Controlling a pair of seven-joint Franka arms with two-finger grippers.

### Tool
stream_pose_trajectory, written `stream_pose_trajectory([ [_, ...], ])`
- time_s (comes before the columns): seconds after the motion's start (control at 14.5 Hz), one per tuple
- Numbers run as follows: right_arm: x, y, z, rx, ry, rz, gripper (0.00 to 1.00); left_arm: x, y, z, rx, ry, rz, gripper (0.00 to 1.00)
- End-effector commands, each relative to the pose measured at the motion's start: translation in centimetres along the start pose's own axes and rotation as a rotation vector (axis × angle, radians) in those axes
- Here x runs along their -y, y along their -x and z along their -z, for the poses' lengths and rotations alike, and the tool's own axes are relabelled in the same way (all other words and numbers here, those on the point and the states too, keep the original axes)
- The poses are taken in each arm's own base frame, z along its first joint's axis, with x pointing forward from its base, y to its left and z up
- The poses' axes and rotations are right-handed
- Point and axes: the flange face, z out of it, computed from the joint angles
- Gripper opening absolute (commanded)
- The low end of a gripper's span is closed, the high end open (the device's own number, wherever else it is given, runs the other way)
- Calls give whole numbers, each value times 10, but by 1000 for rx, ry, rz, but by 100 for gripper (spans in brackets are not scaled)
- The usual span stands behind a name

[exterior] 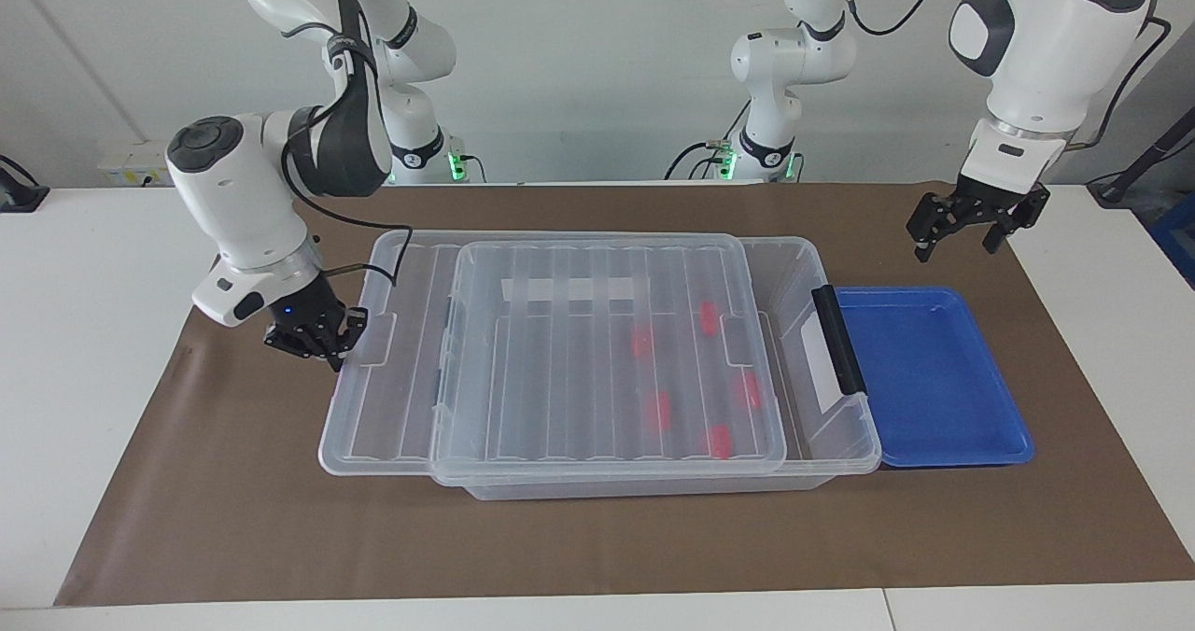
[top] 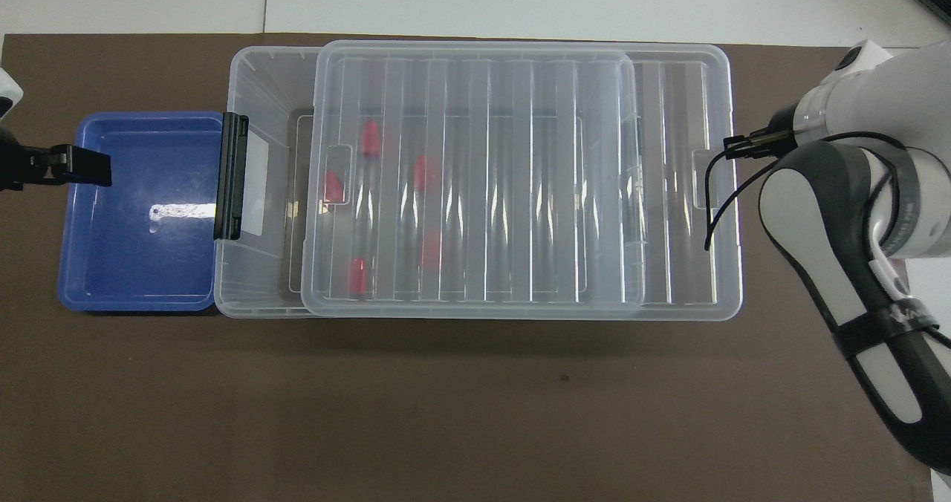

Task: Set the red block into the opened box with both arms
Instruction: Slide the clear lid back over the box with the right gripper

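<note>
Though a red block is likely light, rigid and hard to damage, its glossy plastic looks slippery; I would pinch it across two flat sides, low on the body, below the bevelled top. It is small, chunky and bright red; five alike lie on the floor of the box, blurred pink through the ribbed clear lid that covers all but a strip by the black handle.

The right gripper has its fingertips pressed together at the lid's end tab, toward the right arm's end; whether it pinches the rim or only butts it I cannot tell. The left gripper hangs spread and empty, near the blue tray.
</note>
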Motion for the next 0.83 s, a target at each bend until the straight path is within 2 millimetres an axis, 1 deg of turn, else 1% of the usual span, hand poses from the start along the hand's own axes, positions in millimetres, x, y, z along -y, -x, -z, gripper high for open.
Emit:
stream_pose_trajectory([
  [0.0,29,3,-2,7,-30,-28,0,-1,4,7,-6,17,-10,100],
  [0.14,39,5,-5,14,-33,-33,0,0,4,6,-5,17,-9,100],
  [0.21,51,7,-7,20,-36,-35,0,0,4,6,-3,17,-9,100],
  [0.28,58,8,-9,24,-37,-48,0,-1,4,7,-5,17,-10,100],
  [0.34,60,9,-9,26,-38,-62,0,-1,4,7,-6,17,-10,100],
  [0.41,69,10,-10,29,-41,-52,0,-2,4,7,-7,17,-12,100],
  [0.62,77,18,-14,45,-44,-44,0,-3,4,7,-7,18,-15,100],
  [0.69,83,18,-13,44,-49,-37,0,-4,4,7,-7,18,-15,100],
  [0.76,84,18,-13,43,-49,-35,0,-4,4,7,-7,18,-15,100],
])
